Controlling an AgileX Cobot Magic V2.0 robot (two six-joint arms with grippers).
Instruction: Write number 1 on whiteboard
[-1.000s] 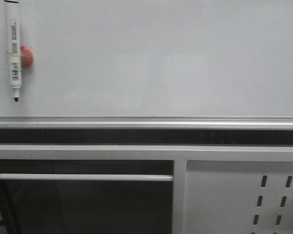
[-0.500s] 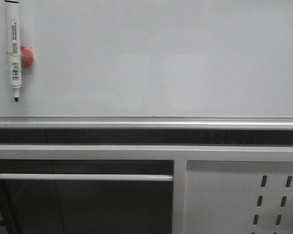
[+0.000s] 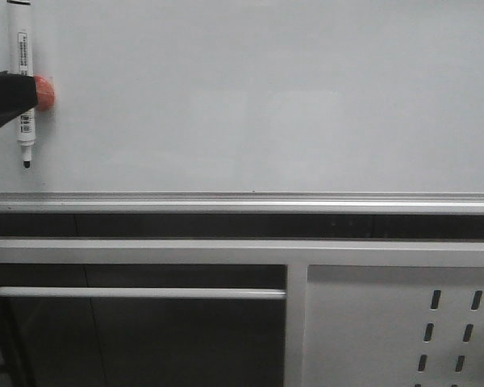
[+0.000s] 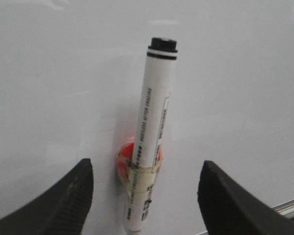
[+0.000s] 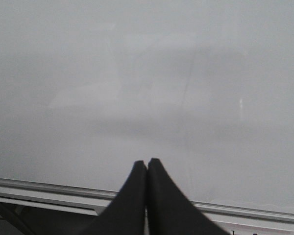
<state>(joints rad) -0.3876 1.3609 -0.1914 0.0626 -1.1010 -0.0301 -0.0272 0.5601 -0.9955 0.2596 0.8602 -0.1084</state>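
Entering beside the marker (image 3: 24,89), left gripper (image 4: 144,188) jaws spread.

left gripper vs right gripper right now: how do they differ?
Left gripper is open, its fingers spread either side of the marker pen hanging on the whiteboard; right gripper is shut, fingertips pressed together with nothing between them. Left faces the pen and the red holder behind it; right faces bare board only. Both have black fingers and point at the whiteboard.
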